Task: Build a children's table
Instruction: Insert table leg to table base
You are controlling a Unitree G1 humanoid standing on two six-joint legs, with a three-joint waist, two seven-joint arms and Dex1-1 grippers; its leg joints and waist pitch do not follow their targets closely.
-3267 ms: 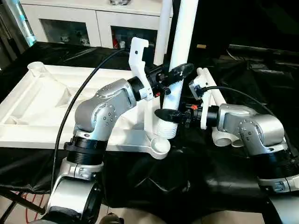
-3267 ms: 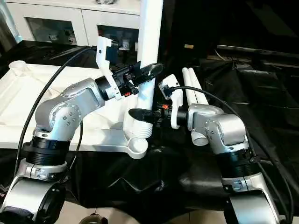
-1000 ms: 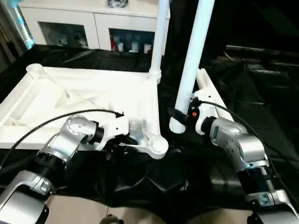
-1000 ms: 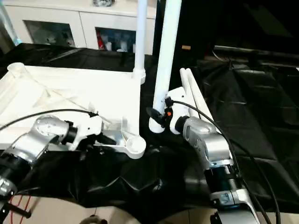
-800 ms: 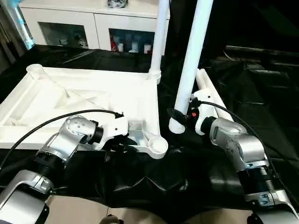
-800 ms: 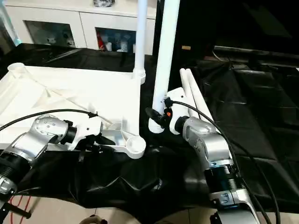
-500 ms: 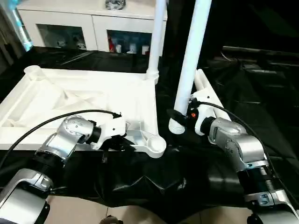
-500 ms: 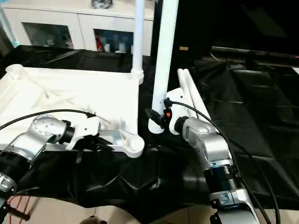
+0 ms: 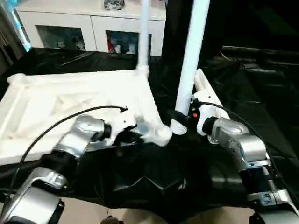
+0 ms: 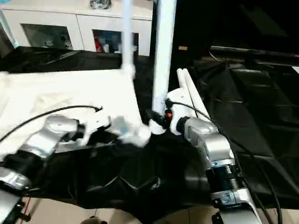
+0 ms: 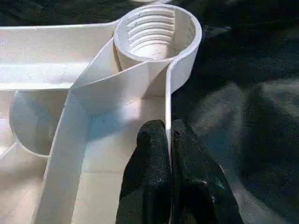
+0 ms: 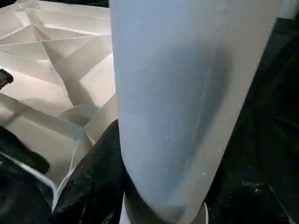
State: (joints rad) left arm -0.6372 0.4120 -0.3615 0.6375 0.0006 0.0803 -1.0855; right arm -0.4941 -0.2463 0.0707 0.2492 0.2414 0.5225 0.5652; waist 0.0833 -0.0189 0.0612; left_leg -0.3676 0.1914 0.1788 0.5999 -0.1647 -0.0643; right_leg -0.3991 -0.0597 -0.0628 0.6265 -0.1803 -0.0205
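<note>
The white tabletop (image 9: 65, 105) lies underside up, ribs showing, on the black cloth. My left gripper (image 11: 167, 129) is shut on its thin rim wall just left of the near right corner socket (image 11: 156, 32); the head view shows that socket (image 9: 160, 134) blurred. One white leg (image 9: 143, 37) stands in the far right socket. My right gripper (image 9: 177, 116) is shut on the low end of a second upright leg (image 9: 192, 56), whose ribbed foot hangs right beside the near socket. The right wrist view has a black finger (image 12: 96, 175) against that leg (image 12: 173, 102).
Two more white legs (image 9: 204, 86) lie side by side on the black cloth (image 9: 261, 88) to the right of the tabletop. A white glass-door cabinet (image 9: 70, 28) stands behind. A black cable (image 9: 56, 128) arcs over my left forearm.
The tabletop has swung in my left gripper: its near right socket moved up and right toward the held leg, and the far standing leg moved left. The right gripper and its leg hardly moved during that swing.
</note>
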